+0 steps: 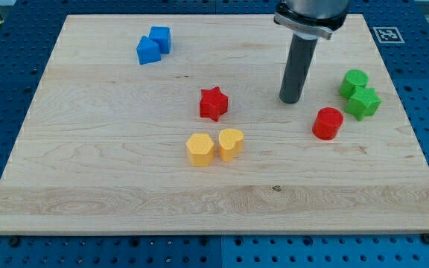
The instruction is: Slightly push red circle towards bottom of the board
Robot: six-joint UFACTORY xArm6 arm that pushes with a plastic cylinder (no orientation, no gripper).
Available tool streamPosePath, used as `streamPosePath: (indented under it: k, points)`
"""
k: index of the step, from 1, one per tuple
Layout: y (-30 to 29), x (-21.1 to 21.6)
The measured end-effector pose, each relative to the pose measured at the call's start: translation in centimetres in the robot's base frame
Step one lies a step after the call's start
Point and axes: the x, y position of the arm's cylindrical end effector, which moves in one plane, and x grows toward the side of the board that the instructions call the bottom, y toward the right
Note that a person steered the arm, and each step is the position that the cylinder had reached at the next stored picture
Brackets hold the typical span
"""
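My tip [290,100] rests on the counter [125,179], in the right half of the view, touching no block. There is no hand on this arm: only the straight rod, which holds nothing and can only push.

The red circle [328,123] lies just beside my tip, toward the view's lower right, with a visible gap between them. It stands apart from its neighbours, though the green star [364,103] and the green circle [354,80] are near it on the view's upper right; those two touch each other.

Farther out, the red star [214,103] sits to the view's left of my tip. Below it, the yellow hexagon [199,149] and the yellow heart [230,144] stand side by side. Two blue blocks [153,45], touching, are at the view's upper left.

Judgement: the red circle appears small, rigid and light, and should slide readily on smooth wood. Being round, it may roll off a glancing contact. Contact is best made at the middle of its upper side, so my tip must first shift to the view's right, keeping clear of the green star. A short stroke suffices.
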Motion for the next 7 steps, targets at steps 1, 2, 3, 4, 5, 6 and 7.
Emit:
streamPosePath:
  k: [1,2,3,4,5,6,7]
  points:
    - [0.5,0.0]
    - [2.2,0.3]
    - [3.0,0.5]
    - [3.0,0.5]
    - [3.0,0.8]
    - [3.0,0.8]
    - [3.0,1.6]
